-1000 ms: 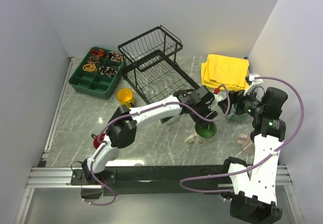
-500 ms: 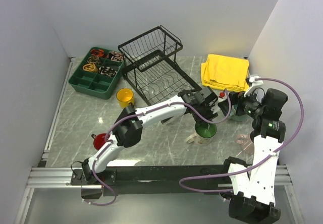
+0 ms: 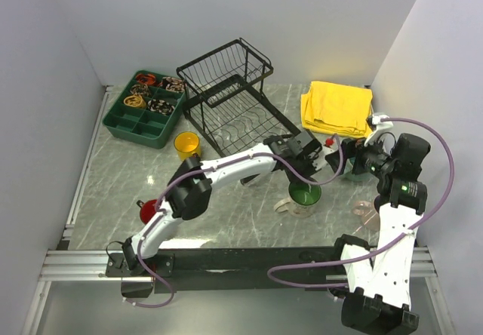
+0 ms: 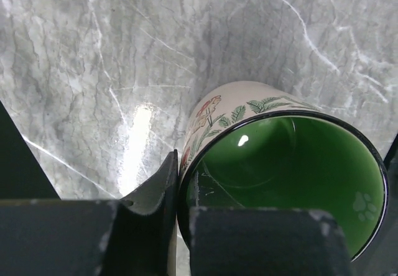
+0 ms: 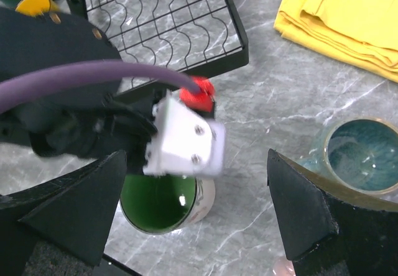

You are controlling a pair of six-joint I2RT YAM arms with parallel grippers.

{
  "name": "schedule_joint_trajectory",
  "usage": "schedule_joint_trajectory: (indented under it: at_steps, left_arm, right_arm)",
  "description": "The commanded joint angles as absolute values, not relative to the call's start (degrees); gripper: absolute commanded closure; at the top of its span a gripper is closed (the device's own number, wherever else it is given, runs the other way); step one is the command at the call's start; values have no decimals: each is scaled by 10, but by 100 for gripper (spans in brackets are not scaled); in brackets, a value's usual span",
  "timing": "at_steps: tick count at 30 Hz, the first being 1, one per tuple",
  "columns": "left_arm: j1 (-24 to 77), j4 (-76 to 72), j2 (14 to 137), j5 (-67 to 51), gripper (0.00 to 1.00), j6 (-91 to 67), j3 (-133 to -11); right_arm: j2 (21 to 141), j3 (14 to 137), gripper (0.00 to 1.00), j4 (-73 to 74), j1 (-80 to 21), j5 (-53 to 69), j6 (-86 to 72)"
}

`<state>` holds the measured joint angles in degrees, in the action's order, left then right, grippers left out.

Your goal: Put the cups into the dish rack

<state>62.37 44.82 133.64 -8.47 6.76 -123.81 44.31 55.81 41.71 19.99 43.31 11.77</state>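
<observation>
Seen from above, the left arm [image 3: 226, 167] stretches from its base at the lower left diagonally across the marble table [image 3: 226, 218]. The left gripper [image 3: 305, 178] tips down onto the cream mug [image 3: 306, 197], which stands upright just in front of the dish rack [image 3: 226, 97]. The right arm [image 3: 396, 222] rises bent at the right, with the right gripper [image 3: 349, 161] pointing left.

In the left wrist view, the fingers [image 4: 152, 195] pinch the mug's wall, one outside and one inside the green interior.

In the right wrist view, the jaws are spread wide, with the teal mug [image 5: 362, 158] beside the right finger.
</observation>
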Motion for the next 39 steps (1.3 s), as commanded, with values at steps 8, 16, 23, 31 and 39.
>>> schedule_joint_trajectory:
  at_steps: [8, 16, 23, 31, 39]
  left_arm:
    - [493, 67, 1037, -292, 99, -291, -907]
    - [475, -45, 859, -141, 99, -401, -773]
    - [463, -214, 691, 53, 99, -532, -615]
    - [464, -306, 661, 163, 99, -599, -590]
    - [475, -410, 712, 156, 99, -608, -623]
  right_arm:
    - [440, 674, 0, 498, 200, 494, 157]
    - [470, 713, 0, 550, 200, 593, 160]
    - [499, 702, 0, 576, 147, 707, 144]
    - [521, 679, 0, 440, 21, 782, 23]
    - [540, 590, 0, 8, -59, 751, -414]
